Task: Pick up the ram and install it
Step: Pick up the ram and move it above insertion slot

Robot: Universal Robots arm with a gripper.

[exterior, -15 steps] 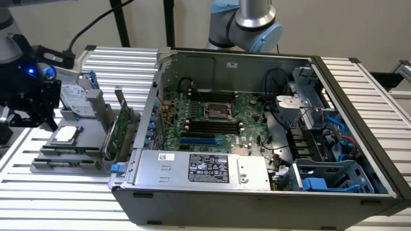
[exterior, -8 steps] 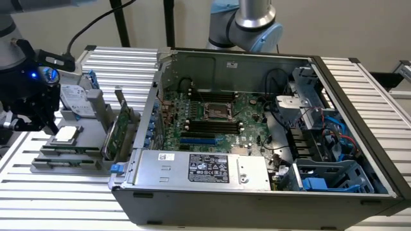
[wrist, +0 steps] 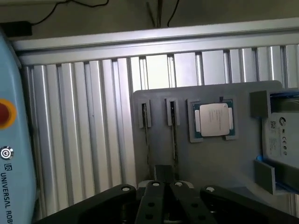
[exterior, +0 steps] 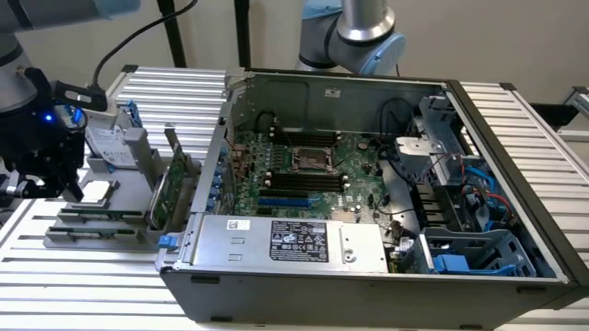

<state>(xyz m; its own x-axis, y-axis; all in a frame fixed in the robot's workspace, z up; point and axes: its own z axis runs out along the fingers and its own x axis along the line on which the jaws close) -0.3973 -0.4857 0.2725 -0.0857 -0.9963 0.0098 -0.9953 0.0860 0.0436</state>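
The end effector (exterior: 43, 187) hovers just above the gray holder (wrist: 233, 158) on the table (exterior: 92, 296); it is clenched. The ram (wrist: 174, 140) stands on edge in a holder slot, apparently not yet grasped, with a 2nd stick (wrist: 146, 135) in the slot beside it. I judge this to be step 1, the approach to the pick. The grasp calls for centring over 1 thin edge. The computer case (exterior: 368, 207) sits right beside the holder.
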